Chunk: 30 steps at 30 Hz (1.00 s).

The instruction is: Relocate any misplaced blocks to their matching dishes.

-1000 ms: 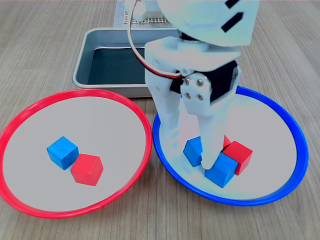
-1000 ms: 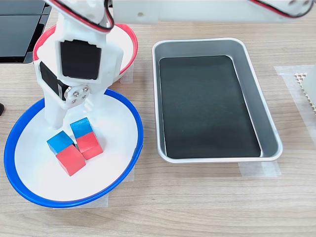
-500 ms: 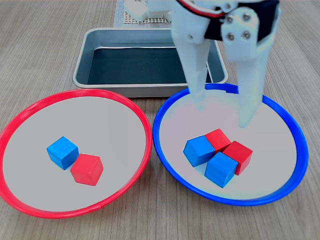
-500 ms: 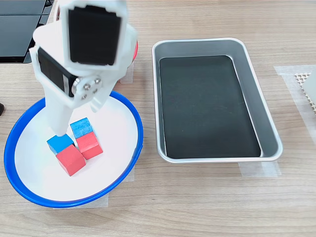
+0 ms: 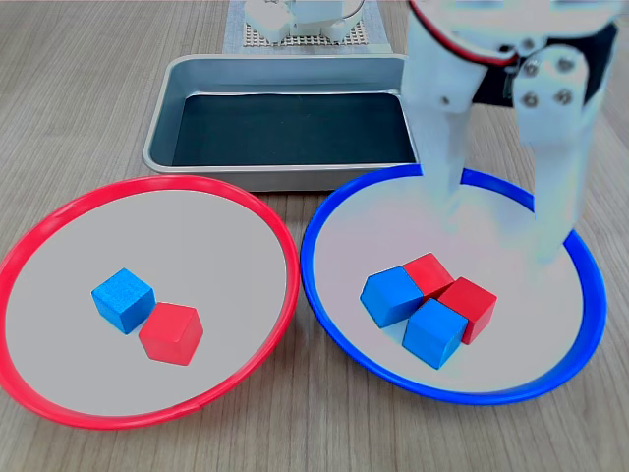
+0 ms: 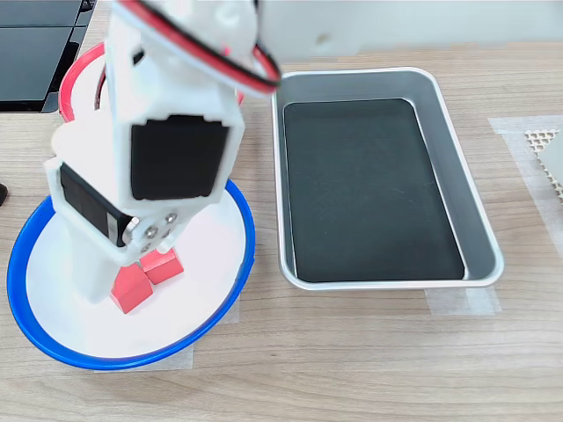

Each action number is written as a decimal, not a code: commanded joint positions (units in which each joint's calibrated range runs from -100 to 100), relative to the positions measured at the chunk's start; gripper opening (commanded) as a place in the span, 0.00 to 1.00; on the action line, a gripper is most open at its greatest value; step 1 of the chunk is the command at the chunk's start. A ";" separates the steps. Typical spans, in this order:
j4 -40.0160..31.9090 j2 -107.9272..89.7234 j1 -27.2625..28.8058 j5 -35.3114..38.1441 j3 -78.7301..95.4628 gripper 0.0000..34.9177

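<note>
In the first exterior view the red-rimmed dish (image 5: 147,183) on the left holds one blue block (image 5: 123,300) beside one red block (image 5: 171,333). The blue-rimmed dish (image 5: 309,285) holds a tight cluster of two blue blocks (image 5: 391,296) (image 5: 434,332) and two red blocks (image 5: 428,273) (image 5: 469,307). My gripper (image 5: 499,236) hangs open and empty above that dish's far right side, clear of the cluster. In the second exterior view the arm (image 6: 176,158) hides the blue blocks; only two red blocks (image 6: 130,287) (image 6: 161,262) show in the blue-rimmed dish (image 6: 249,237).
A rectangular grey metal tray (image 5: 162,128) with a dark floor stands behind the dishes, to the second exterior view's right (image 6: 479,211). A sliver of the red-rimmed dish (image 6: 75,75) shows behind the arm. Bare wooden tabletop surrounds everything.
The open gripper has lifted off the cluster in the blue-rimmed dish and moved toward the first exterior view's right. No block has moved.
</note>
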 commanded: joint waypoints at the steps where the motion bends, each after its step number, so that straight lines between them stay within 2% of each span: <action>1: -0.33 0.74 -0.18 -0.29 -3.84 0.48; 14: 3.46 5.95 -0.18 -0.54 -8.12 0.44; 30: 1.48 11.92 0.01 -0.49 -15.04 0.43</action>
